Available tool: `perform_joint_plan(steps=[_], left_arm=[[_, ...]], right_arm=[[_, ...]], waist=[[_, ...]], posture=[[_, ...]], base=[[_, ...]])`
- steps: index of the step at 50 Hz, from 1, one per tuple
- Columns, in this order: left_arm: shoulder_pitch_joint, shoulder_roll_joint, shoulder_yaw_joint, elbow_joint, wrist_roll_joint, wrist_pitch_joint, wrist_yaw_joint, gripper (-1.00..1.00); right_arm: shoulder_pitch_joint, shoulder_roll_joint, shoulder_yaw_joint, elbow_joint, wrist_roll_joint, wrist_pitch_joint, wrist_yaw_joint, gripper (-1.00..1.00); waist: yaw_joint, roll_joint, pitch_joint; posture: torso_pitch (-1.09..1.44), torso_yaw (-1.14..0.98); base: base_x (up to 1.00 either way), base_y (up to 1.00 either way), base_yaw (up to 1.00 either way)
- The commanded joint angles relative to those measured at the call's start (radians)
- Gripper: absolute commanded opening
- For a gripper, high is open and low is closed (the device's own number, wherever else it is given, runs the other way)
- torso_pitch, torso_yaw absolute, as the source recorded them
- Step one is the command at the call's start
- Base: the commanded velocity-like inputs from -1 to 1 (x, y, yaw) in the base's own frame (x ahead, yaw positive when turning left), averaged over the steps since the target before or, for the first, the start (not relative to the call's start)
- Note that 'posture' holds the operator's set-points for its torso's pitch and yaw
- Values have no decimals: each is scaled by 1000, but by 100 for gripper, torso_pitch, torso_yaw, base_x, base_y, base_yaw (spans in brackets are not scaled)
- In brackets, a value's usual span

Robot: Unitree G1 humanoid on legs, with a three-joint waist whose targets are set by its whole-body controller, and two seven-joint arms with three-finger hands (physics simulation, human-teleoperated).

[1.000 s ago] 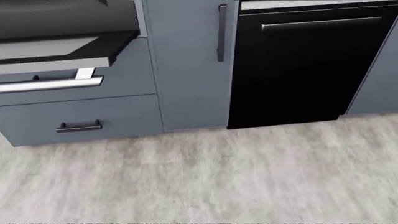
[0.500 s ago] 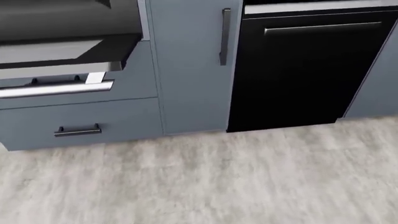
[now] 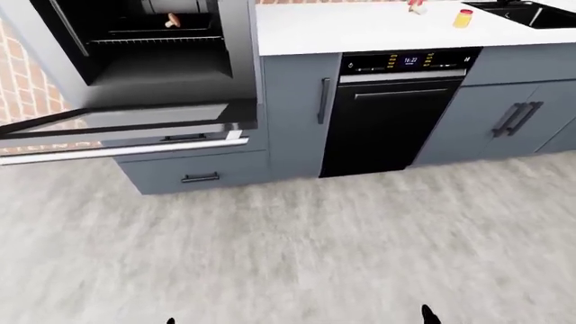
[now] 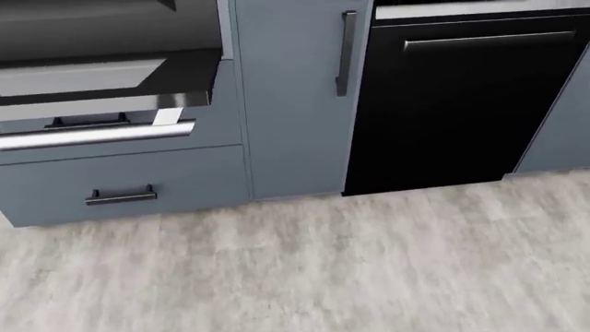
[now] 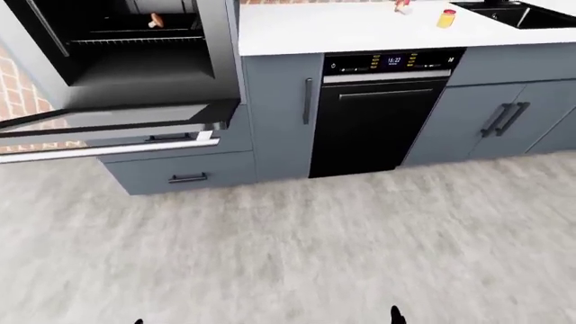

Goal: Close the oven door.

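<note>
A: Where does the oven door (image 3: 126, 128) stand?

B: It hangs open, dropped down to about level, at the left of the left-eye view. Its silver handle (image 3: 117, 150) runs along its outer edge, and the dark oven cavity (image 3: 153, 47) above it is open to view, with a wire rack (image 3: 157, 40) across it and a small orange thing on that rack, too small to name.

A: And beneath the door?

B: A grey-blue drawer (image 4: 120, 187) with a short dark pull (image 4: 121, 196), just under the door's handle in the head view.

A: What lies to the right of the oven?

B: A narrow grey-blue cabinet (image 3: 292, 115) with an upright handle, then a black dishwasher (image 3: 387, 121) with a lit control strip along its top. Further right are two more cabinet doors (image 3: 513, 118) with paired handles.

A: Anything on the surface?

B: The white surface (image 3: 360, 27) carries a small yellow container (image 3: 464, 18) and a reddish item near the top edge; a dark sink (image 3: 531, 12) is set in at the far right.

A: What of each hand?

B: Only two small dark tips show at the bottom edge of the eye views, so the robot's left hand and right hand cannot be told as spread or pressed together. Pale grey floor (image 3: 315, 250) fills the space between the robot and the oven.
</note>
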Motion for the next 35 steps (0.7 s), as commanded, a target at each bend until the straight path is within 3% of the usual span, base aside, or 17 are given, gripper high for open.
perform_joint_plan(steps=[1,4,8,10,12,13,15,22,25,27,28,32,35], left_arm=[[-2,24,8,-17,-6,-25,2,100],[-3,24,7,-17,-4,-25,6,100],[-3,24,6,-17,0,-25,7,100],[-2,23,8,-17,-1,-25,5,100],[0,22,7,-17,-1,-26,6,100],[0,22,7,-17,-2,-25,5,100],[-1,22,7,-17,-3,-24,5,100],[-3,24,11,-17,-5,-19,0,100],[-3,25,12,-17,-2,-19,-1,100],[-3,25,13,-17,0,-20,0,100],[-2,24,13,-17,1,-21,1,100],[-1,24,13,-17,3,-22,1,100],[0,24,13,-17,4,-23,2,100]], right_arm=[[-4,-1,2,-11,0,-22,5,100],[-6,-3,-1,-12,3,-21,8,100],[-1,1,-1,-11,-1,-20,6,100],[-3,-1,-1,-11,-2,-18,6,100],[-2,0,-1,-11,-3,-19,8,100],[-2,-1,-1,-11,-2,-19,9,100],[-4,-1,-1,-12,-2,-18,10,100],[-3,3,2,-11,-1,-19,10,100],[0,3,2,-11,-1,-21,9,100],[0,2,2,-11,-1,-21,10,100],[0,2,2,-11,-1,-20,10,100],[1,2,1,-11,-1,-20,10,100],[2,2,1,-11,-2,-20,10,100]], waist=[[3,-4,-10],[3,8,-16],[7,53,-8],[7,92,-9],[15,167,-28],[20,118,-19],[23,116,-11],[17,55,-6],[15,12,-6],[10,-42,-20],[1,1,-9],[0,2,-16],[5,28,-9]], posture=[[0,0],[0,0],[0,0],[0,0],[0,0],[0,0],[0,0],[0,0],[0,0],[0,0],[0,0],[0,0],[0,0]], base=[[0,20,0],[0,20,0],[0,21,0],[0,21,0],[0,20,0],[0,21,0],[0,21,0],[0,21,0],[0,21,0],[0,20,0],[0,20,0],[0,21,0],[0,21,0]])
